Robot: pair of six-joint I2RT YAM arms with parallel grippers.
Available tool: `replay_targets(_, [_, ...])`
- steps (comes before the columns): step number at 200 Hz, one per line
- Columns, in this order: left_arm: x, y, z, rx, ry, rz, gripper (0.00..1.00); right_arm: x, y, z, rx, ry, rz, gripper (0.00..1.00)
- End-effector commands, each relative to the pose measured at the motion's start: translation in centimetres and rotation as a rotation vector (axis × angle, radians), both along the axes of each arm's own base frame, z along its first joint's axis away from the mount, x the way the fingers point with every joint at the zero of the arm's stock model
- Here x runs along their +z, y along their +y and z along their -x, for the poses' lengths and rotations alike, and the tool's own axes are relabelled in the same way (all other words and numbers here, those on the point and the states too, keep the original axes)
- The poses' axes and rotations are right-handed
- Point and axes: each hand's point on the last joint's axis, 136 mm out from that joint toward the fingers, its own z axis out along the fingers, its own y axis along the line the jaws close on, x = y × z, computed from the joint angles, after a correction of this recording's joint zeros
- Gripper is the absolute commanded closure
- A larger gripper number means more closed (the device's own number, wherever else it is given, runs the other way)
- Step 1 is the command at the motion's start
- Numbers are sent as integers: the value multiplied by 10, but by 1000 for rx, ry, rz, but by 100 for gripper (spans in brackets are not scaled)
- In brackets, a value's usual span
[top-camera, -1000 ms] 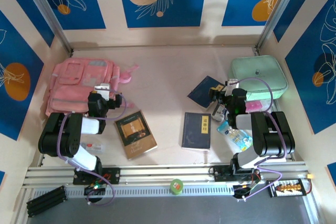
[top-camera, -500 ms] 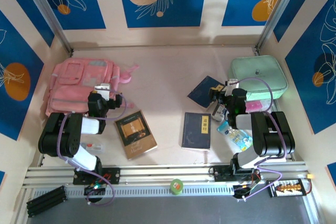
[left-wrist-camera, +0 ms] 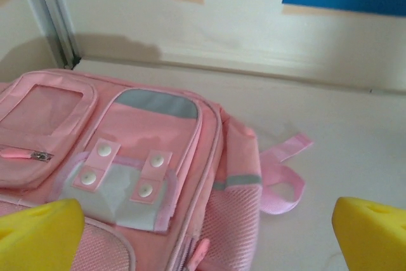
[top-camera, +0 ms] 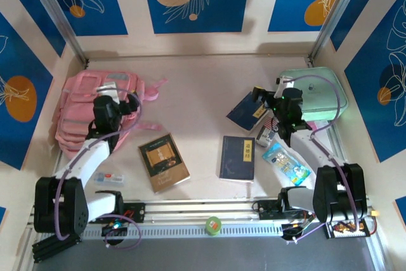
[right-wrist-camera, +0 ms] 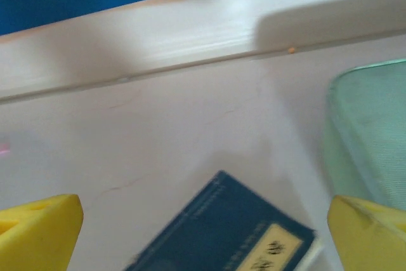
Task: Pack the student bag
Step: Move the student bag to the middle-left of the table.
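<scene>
Tabletop (top-camera: 196, 93) pale beige w/ student bag (top-camera: 77, 106) far-left, blue-panelled walls (top-camera: 219, 7) 3 sides.

The top camera looks down from high behind the near edge over the whole table (top-camera: 196, 87). The left wrist camera faces the back wall (left-wrist-camera: 222, 23), low and close over the pink backpack (left-wrist-camera: 127, 157). The right wrist one faces it close over the blue book (right-wrist-camera: 222, 236) and green case (right-wrist-camera: 371, 131), all shared with the top view.

Bright, even light — soft shadows at the back wall (left-wrist-camera: 222, 23), and the right wrist view is blurred throughout.
</scene>
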Motion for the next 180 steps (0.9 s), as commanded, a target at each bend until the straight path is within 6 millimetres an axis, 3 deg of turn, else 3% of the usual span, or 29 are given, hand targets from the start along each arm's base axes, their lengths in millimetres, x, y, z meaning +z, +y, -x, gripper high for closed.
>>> replay_targets(1, [-21,1,13,42,217,114,0,-20,46,20,114,195,-108,1])
replay_targets(28, [-43,26,9,164,316,69,0,-18,95,25,233,256,-114,1])
replay_targets(87, [-95,59,-3,275,539,174,0,-31,159,29,362,392,-230,1])
replay_targets(126, [-120,101,-17,355,667,162,0,-43,200,44,518,470,-216,1])
replay_targets(157, [-146,105,-42,293,782,179,0,-53,215,50,552,508,-208,1])
replay_targets(180, [-161,84,-58,205,810,239,4,-62,221,50,552,536,-212,1])
